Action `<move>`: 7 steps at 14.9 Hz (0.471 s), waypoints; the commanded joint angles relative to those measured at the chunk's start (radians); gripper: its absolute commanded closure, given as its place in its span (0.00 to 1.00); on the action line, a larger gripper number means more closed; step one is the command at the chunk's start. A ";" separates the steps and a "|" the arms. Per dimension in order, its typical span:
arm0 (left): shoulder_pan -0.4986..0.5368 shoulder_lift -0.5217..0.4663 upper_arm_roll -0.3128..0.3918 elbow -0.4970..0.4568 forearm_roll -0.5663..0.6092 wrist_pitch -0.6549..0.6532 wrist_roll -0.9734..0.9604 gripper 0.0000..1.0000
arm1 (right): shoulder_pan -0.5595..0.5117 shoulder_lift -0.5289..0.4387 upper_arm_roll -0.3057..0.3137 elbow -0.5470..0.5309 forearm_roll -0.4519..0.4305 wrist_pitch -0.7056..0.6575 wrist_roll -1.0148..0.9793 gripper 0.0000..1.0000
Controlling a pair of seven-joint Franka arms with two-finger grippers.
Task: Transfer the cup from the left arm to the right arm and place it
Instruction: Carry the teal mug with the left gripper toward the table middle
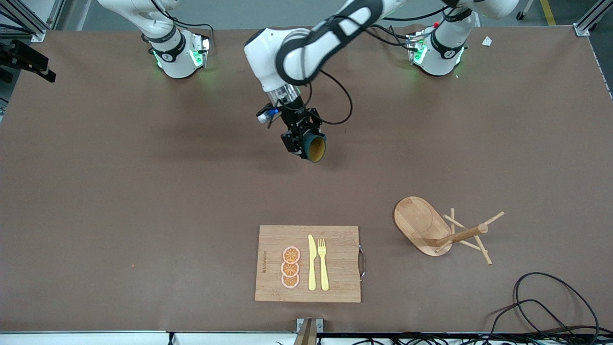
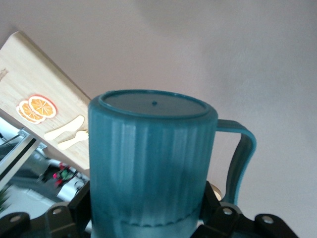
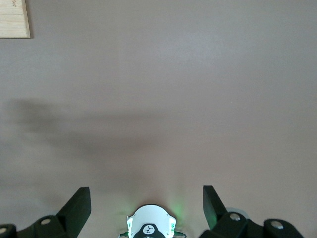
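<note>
The cup [image 1: 316,147], dark teal with a tan inside, hangs in the air over the middle of the table. It is tipped on its side with its mouth toward the front camera. My left gripper [image 1: 303,140] is shut on it. In the left wrist view the ribbed cup [image 2: 153,158] fills the middle, its loop handle [image 2: 242,158] sticks out to one side, and the left gripper [image 2: 148,220] clamps its rim end. My right gripper [image 3: 146,192] is up over bare table near its own base [image 3: 149,228]. Its fingers [image 3: 79,201] are wide open with nothing between them. It is partly in the front view, at the upper left edge.
A wooden cutting board [image 1: 340,239] with orange slices [image 1: 290,267], a yellow knife [image 1: 312,263] and a fork [image 1: 323,263] lies near the front edge. A wooden peg rack [image 1: 431,225] lies tipped over toward the left arm's end. Black cables [image 1: 550,306] trail at that front corner.
</note>
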 commanded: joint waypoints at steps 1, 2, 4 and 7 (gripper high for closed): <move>-0.150 0.125 0.116 0.092 0.085 -0.080 -0.091 0.60 | -0.013 -0.012 0.007 -0.006 -0.008 0.006 -0.005 0.00; -0.226 0.165 0.200 0.126 0.088 -0.099 -0.091 0.60 | -0.013 -0.012 0.007 -0.006 -0.010 0.006 -0.005 0.00; -0.343 0.223 0.326 0.135 0.100 -0.099 -0.093 0.61 | -0.013 -0.007 0.007 0.010 -0.011 0.003 -0.003 0.00; -0.451 0.285 0.411 0.140 0.143 -0.126 -0.085 0.65 | -0.016 -0.003 0.007 0.017 -0.011 0.001 -0.003 0.00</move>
